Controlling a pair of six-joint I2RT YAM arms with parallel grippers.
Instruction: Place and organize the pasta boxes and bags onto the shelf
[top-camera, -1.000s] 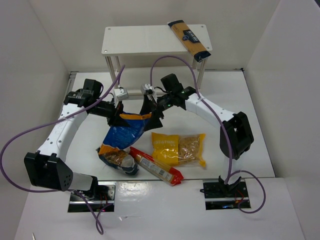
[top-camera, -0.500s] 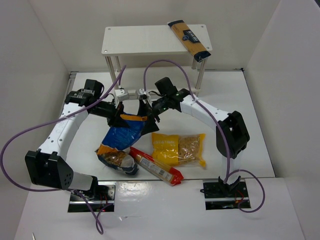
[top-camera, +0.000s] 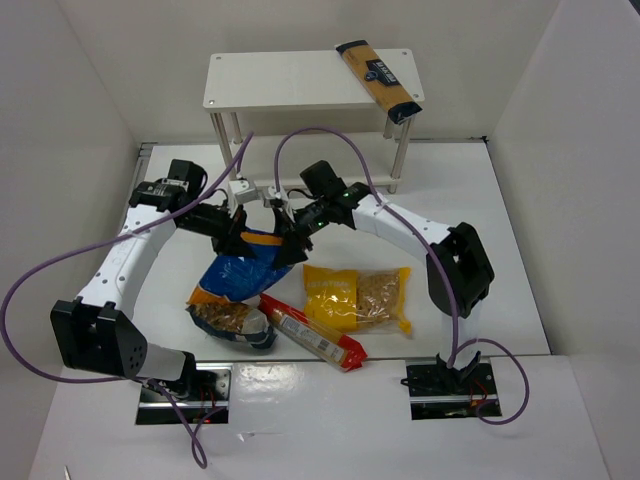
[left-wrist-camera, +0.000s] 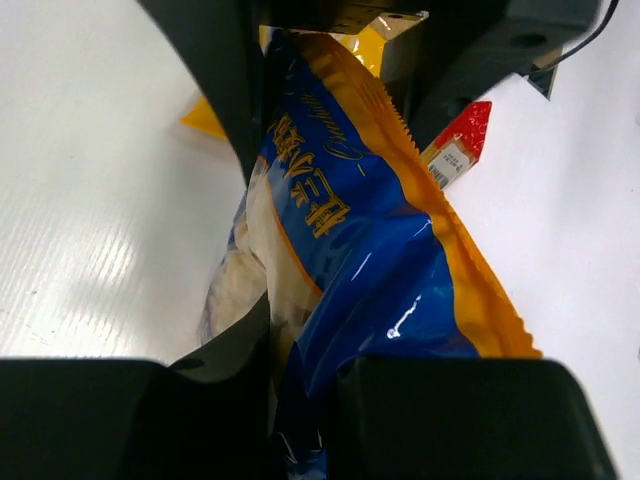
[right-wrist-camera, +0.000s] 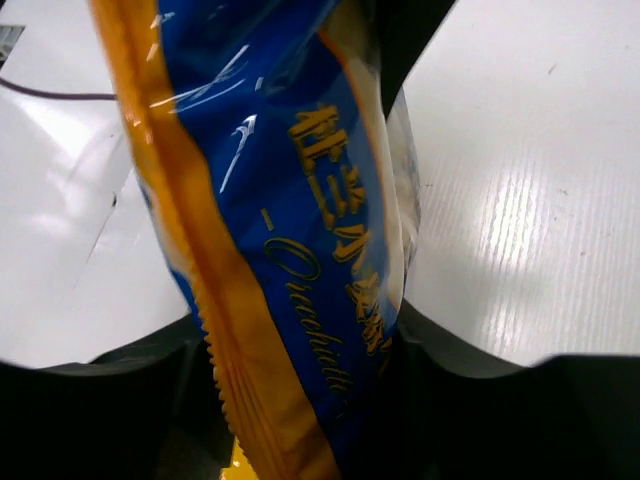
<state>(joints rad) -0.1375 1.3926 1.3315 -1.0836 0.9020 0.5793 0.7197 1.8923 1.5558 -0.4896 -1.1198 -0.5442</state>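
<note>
1. Seen from above, the blue-and-orange bag (top-camera: 243, 275) hangs tilted over the middle of the white worktop (top-camera: 480, 220). Its top edge is lifted. Its long axis slopes down toward the near left.
2. The left end effector (top-camera: 238, 236) is clamped tight on the top of the bag from the left. Its wrist camera shows the bag wedged between its two dark fingers.
3. The right end effector (top-camera: 290, 238) meets the same top edge from the right. Its wrist camera shows the bag filling the gap between its fingers, which appear pressed on both faces.
4. The bag's lower end touches the dark-blue clear bag (top-camera: 232, 320), which lies flat near the left arm's base.
5. The shelf (top-camera: 280, 80) stands at the far side of the worktop, beyond both end effectors. The bag must travel away from the arm bases and upward to reach it. The left end effector sits nearer the shelf's front legs than the right one does.
6. The long tan-and-navy packet (top-camera: 378, 78) lies slantwise across the right end of the shelf's top board, with one end overhanging the front edge. The left and middle of that board show bare white.
7. The yellow bag (top-camera: 355, 297) lies flat just right of the hanging bag. The long red packet (top-camera: 312, 333) lies slantwise between the yellow bag and the dark-blue one.
8. Likely hindrances: purple cables (top-camera: 330, 132) loop in front of the shelf, and the top board's front edge lies across the bag's way.
</note>
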